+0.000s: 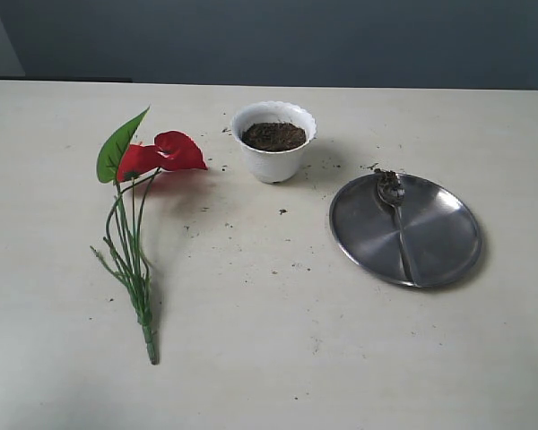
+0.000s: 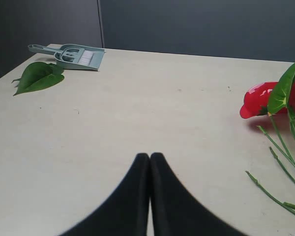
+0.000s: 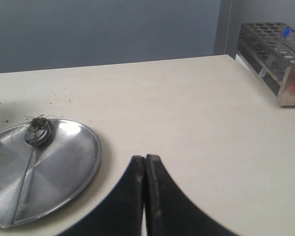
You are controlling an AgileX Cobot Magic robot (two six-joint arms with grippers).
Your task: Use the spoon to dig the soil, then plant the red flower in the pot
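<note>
The white pot (image 1: pixel 273 143) with a scalloped rim stands at the back middle of the table, and dark brown soil (image 1: pixel 273 136) fills its mouth. The red flower (image 1: pixel 161 154) lies flat on the left, its long green stems pointing toward the front; its bloom (image 2: pixel 260 98) shows in the left wrist view. The silver spoon (image 1: pixel 396 215) lies on a round steel plate (image 1: pixel 439 237) on the right, with soil crumbs on its bowl (image 3: pixel 38 132). My left gripper (image 2: pixel 149 156) is shut and empty. Beside the plate, my right gripper (image 3: pixel 145 158) is shut and empty too. Neither arm shows in the exterior view.
A grey dustpan with a brush (image 2: pixel 71 55) and a loose green leaf (image 2: pixel 38 77) lie at the far left of the table. A metal test-tube rack (image 3: pixel 278 59) stands at the far right. Soil crumbs (image 1: pixel 282 212) are scattered near the pot.
</note>
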